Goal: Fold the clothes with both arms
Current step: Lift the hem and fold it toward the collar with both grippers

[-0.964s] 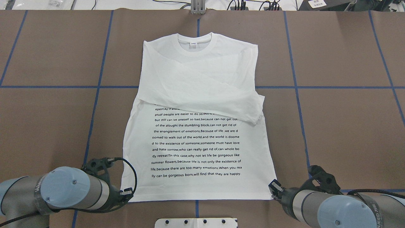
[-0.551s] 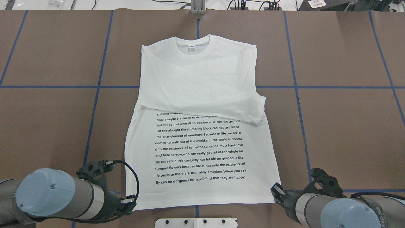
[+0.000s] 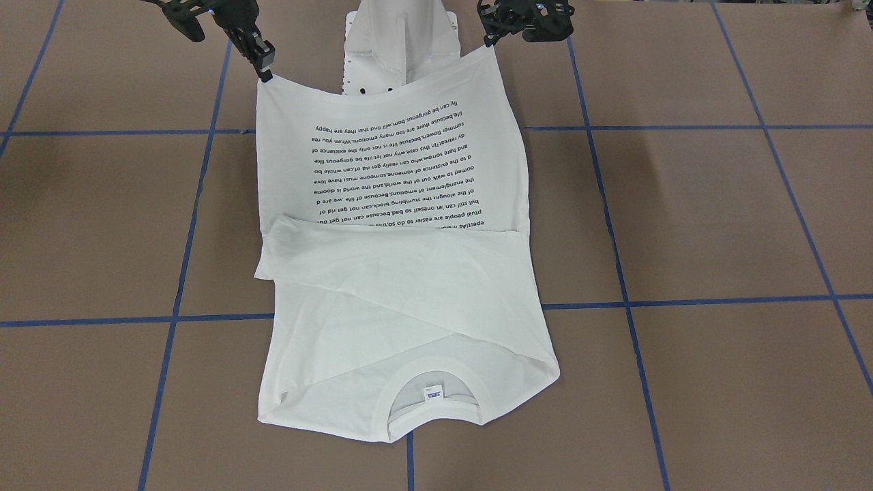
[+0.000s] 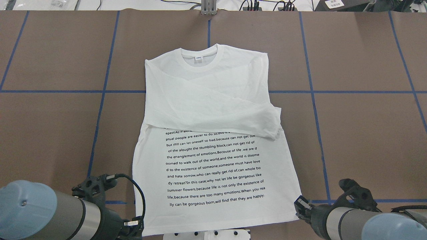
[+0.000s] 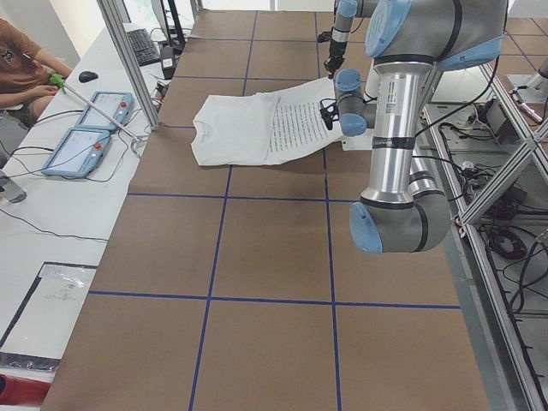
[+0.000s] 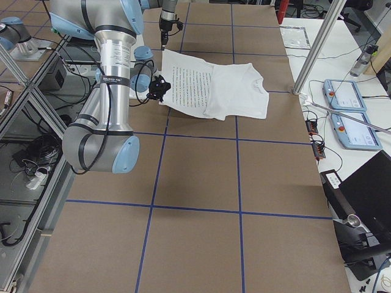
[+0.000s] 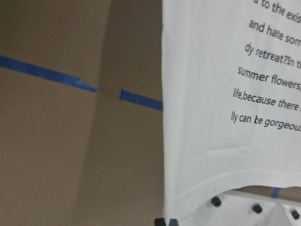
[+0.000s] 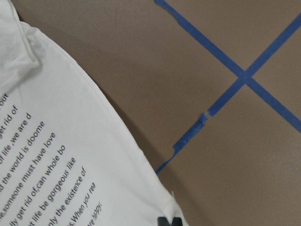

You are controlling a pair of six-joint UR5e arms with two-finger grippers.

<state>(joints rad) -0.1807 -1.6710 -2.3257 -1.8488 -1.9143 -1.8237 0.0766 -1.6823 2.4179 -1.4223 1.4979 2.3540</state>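
A white long-sleeved T-shirt (image 4: 213, 100) lies print side up on the brown table, both sleeves folded across its chest and the collar (image 4: 200, 56) at the far end. Its near hem is raised off the table. My left gripper (image 4: 135, 224) is shut on the hem's left corner, and its fingertips (image 7: 167, 221) pinch cloth in the left wrist view. My right gripper (image 4: 299, 204) is shut on the right corner, with its fingertips (image 8: 169, 221) at the cloth's tip. In the front-facing view the left gripper (image 3: 490, 42) and right gripper (image 3: 264, 71) hold the hem sagging between them.
The white pedestal base plate (image 3: 402, 41) sits under the lifted hem. Blue tape lines (image 4: 103, 91) grid the brown table. Two teach pendants (image 5: 86, 145) and a seated person (image 5: 26, 68) are at the far side beyond an aluminium post (image 6: 317, 49).
Both grippers have drawn back toward the robot's base with the hem corners. The whole shirt has slid nearer, and its hem now hangs over the base plate.
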